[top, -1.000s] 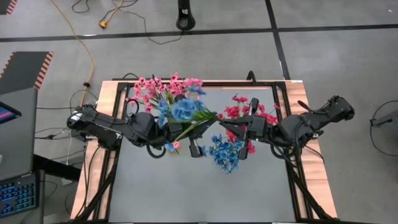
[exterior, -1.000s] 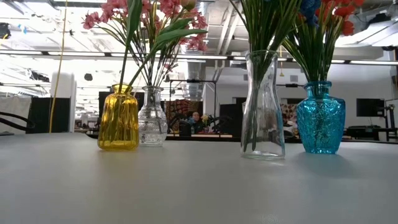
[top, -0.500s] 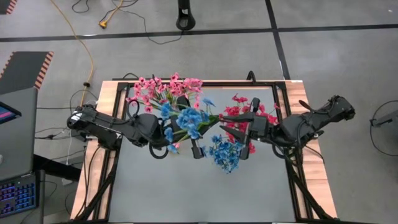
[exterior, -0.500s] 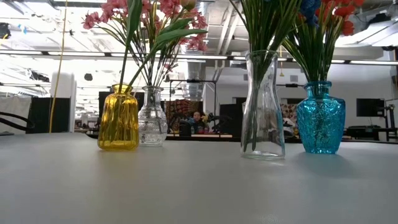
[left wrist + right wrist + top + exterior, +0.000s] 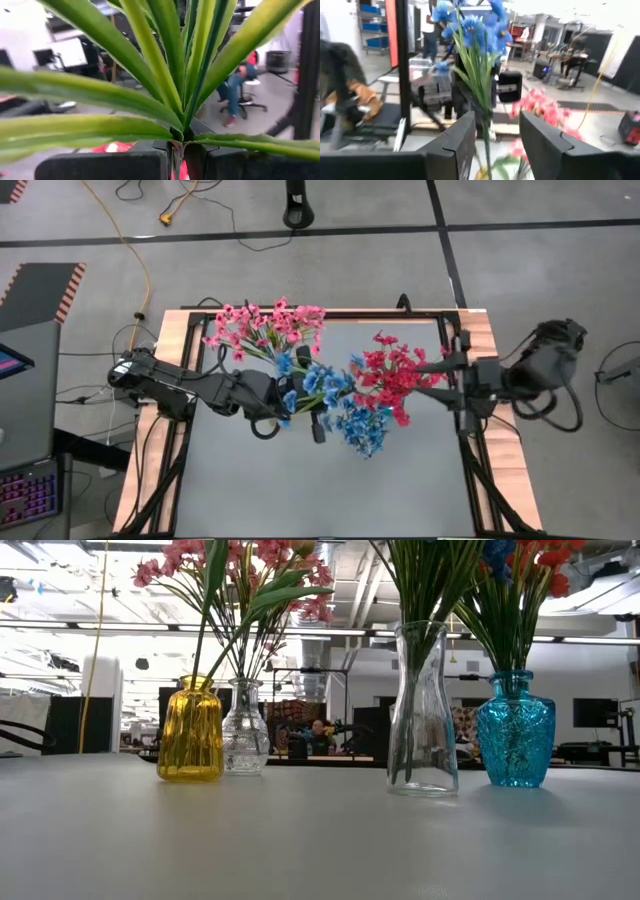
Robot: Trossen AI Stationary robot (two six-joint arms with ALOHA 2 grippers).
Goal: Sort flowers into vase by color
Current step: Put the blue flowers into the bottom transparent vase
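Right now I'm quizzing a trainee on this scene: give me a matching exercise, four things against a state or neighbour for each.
Things:
1. left fingers
2. right fingers
3. tall clear vase
4. yellow vase

States or neighbours:
a. beside the blue vase
b. shut on the blue sprig
c. beside the small clear vase
d. open

Pairs: 1-b, 2-d, 3-a, 4-c.

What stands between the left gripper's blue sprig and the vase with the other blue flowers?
Nothing visible. The left gripper holds the blue sprig right beside the blue bunch; the red bunch stands to the side.
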